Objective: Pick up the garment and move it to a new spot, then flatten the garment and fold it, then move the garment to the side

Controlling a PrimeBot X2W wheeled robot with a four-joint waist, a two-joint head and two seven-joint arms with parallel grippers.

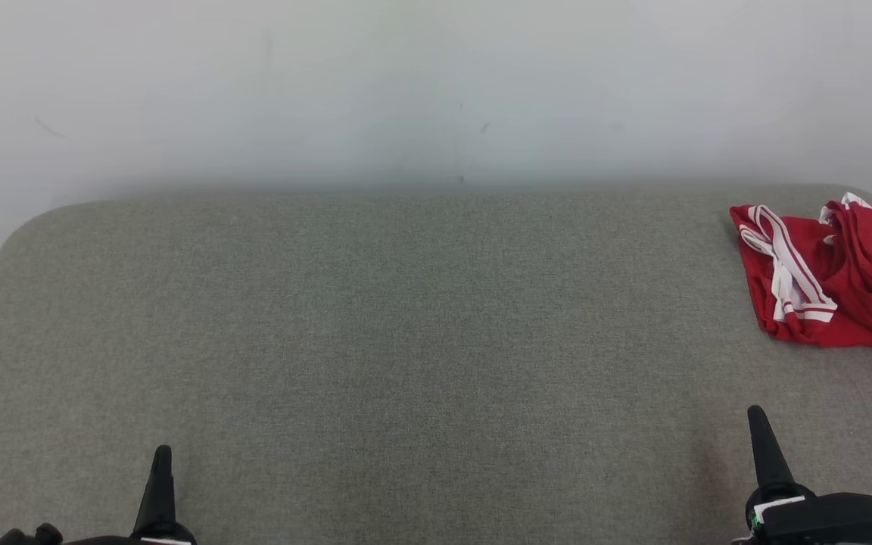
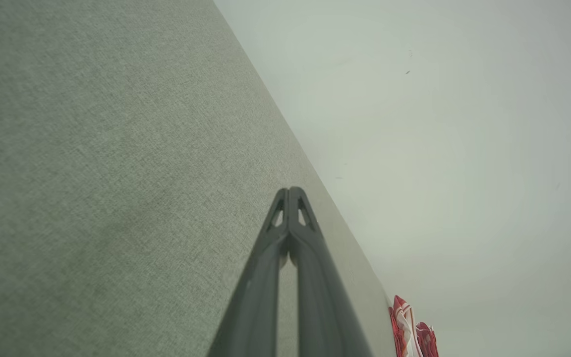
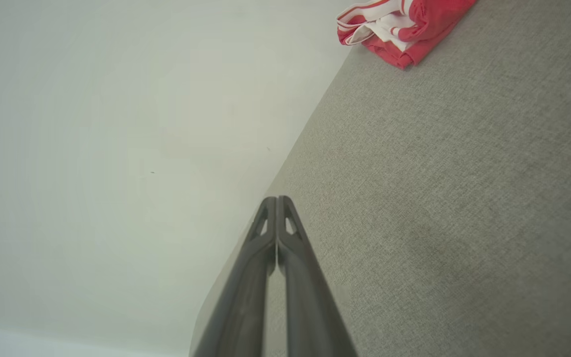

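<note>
White wall behind; grey fabric-covered counter across the head view, far corners rounded.

Left: left hand sits low at the near edge, fingers pointing up the view. The left wrist view shows its two fingers pressed tip to tip with nothing between them.

Right: right hand is likewise at the near edge. The right wrist view shows its fingers together, gripping nothing.

Far right: garment, red with white banding, lies on the counter by the far right corner, well apart from both hands. Layers are doubled over one another, edges uneven, not spread flat.

Step (judgement): the scene fits two stages. Either the garment is a loose heap waiting to be picked up, or it is a roughly folded bundle already set off to the side. These views do not settle which, so no next move can be fixed from them.

Hidden or unclear:
- The garment's right part is cut off by the frame edge.
- Its kind (vest or shorts) cannot be made out.
- Whether the layering is a deliberate fold cannot be told.
- Both hand bodies are cut by the bottom edge.
</note>
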